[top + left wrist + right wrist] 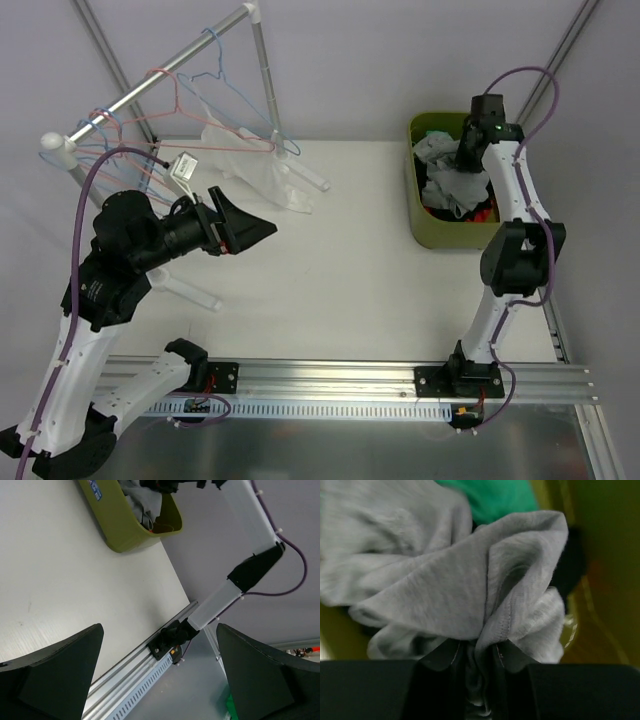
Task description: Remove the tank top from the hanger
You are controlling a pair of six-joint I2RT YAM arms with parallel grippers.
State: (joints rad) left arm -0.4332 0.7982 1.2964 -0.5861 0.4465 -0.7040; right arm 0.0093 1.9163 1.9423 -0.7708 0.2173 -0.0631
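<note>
A grey tank top (445,585) is bunched and pinched between my right gripper's (480,655) fingers. The right gripper (463,160) hangs over the olive-green bin (420,215) at the back right, shut on the grey cloth (435,150) among other clothes. Bare pink and blue wire hangers (215,95) hang on the rail (165,75) at the back left. My left gripper (262,228) is open and empty, held above the table's left half, below the hangers. In the left wrist view its jaws stand wide apart (160,680) with nothing between them.
The bin (125,527) holds several garments, one green (495,497), one red (485,213). A pale whitish sheet (265,170) lies under the rack by its white feet (190,290). The metal base rail (350,380) runs along the near edge.
</note>
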